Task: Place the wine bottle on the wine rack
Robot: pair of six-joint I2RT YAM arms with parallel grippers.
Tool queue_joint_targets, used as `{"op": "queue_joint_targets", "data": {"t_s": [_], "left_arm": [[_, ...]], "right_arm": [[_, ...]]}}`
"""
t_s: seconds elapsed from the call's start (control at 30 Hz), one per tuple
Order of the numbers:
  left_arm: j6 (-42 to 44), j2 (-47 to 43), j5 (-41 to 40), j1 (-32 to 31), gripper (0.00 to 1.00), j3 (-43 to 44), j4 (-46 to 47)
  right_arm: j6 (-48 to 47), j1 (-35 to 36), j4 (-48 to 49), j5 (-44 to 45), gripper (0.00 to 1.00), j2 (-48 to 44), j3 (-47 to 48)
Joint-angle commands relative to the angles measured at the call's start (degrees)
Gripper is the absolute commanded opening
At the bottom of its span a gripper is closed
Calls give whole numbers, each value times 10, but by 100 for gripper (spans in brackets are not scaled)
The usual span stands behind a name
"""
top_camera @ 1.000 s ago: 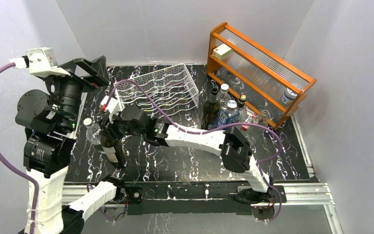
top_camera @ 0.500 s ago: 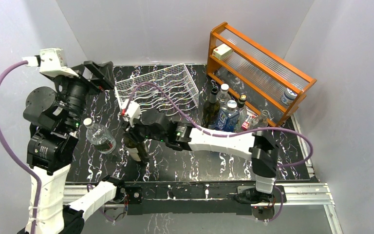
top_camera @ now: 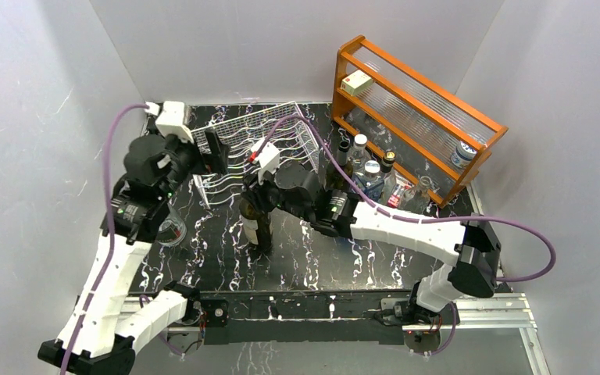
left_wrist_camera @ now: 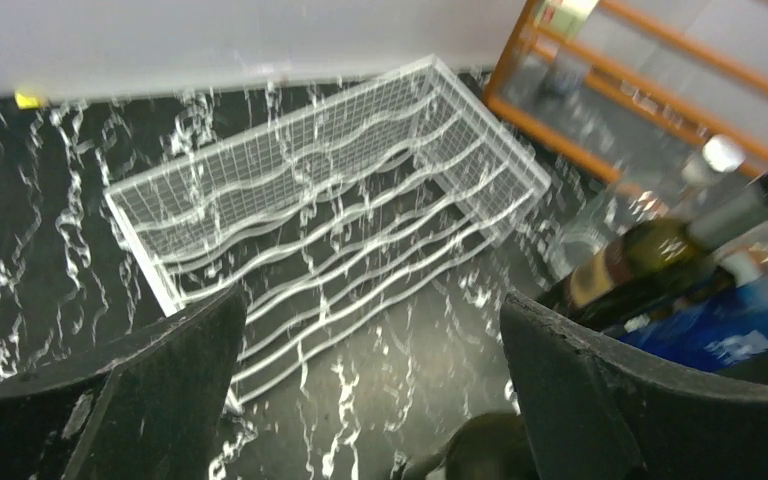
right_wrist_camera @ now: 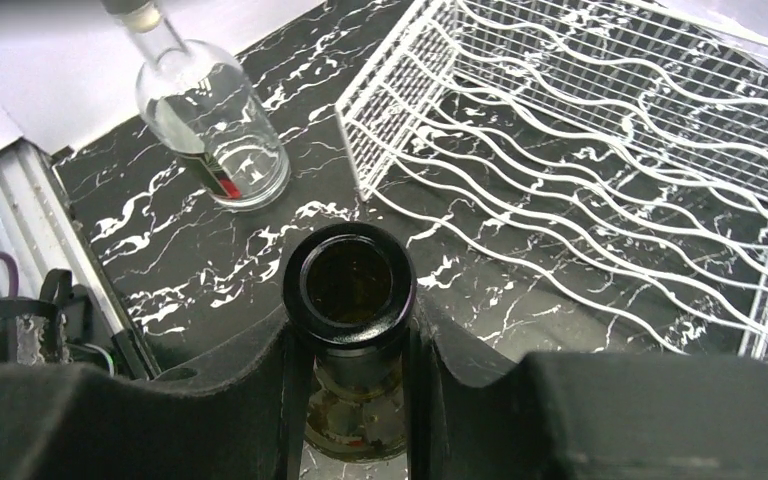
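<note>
Right fingers (right_wrist_camera: pixel 250 400) pinch the dark, round-necked wine bottle (right_wrist_camera: pixel 350 290).

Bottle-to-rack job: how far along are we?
Done: right gripper is clamped on the neck of the dark bottle, which is upright. In hand: the bottle is held just in front of the rack, not in it. Left: lay it in a cradle and release; the rack holds no bottle. Left gripper is open and empty.
</note>
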Motion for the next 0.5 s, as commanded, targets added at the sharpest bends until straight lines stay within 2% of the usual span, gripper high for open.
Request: {"op": "queue_joint_targets", "data": {"t_s": [0.0,0.23,0.3,0.4,0.47], "left_arm": [[21,-42,32,-2,98,-87,52],[62,-77,153,-2,98,-190,86],[100,-90,212,-2,98,-209,88],[174,-102,349,-2,98,-223,62],[199,-107,403,-2,98,-229,52]], "right_arm": [[42,-7,88,53,6,-61,0],[96,-45,65,47,7,-91,-8],[106,-55,53,43,7,-98,-4],[125,-74,32,35,6,-107,4],[143,-85,23,27,6,-111,8]]}}
